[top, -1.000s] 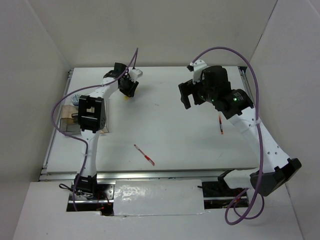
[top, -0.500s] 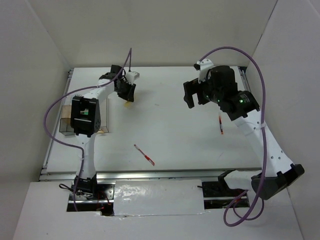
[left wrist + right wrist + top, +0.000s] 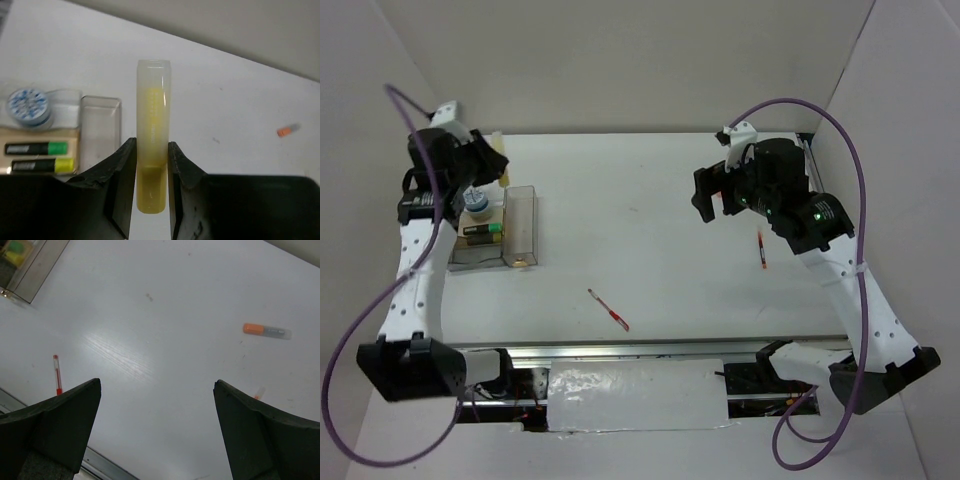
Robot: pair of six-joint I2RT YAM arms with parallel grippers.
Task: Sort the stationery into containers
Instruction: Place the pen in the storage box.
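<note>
Table (image 3: pixel 650 230) under me: white, matte, few faint specks and scuffs (clearest from my right wrist view). Back wall (image 3: pixel 650 60), left wall (image 3: pixel 350 50), right wall (image 3: pixel 910 120): plain off-white panels, closing table on three sides. Metal rail (image 3: pixel 650 350) along near edge. Crinkled reflective sheet (image 3: pixel 630 390) just in front of rail. Light even, soft sheen on tabletop.

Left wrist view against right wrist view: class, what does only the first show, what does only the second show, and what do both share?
Only the left wrist view shows the yellow highlighter clamped in the left gripper, and a blue-and-white round tub. Only the right wrist view shows the open right gripper and a red pen lying loose. Both show the white table and the clear container.
</note>
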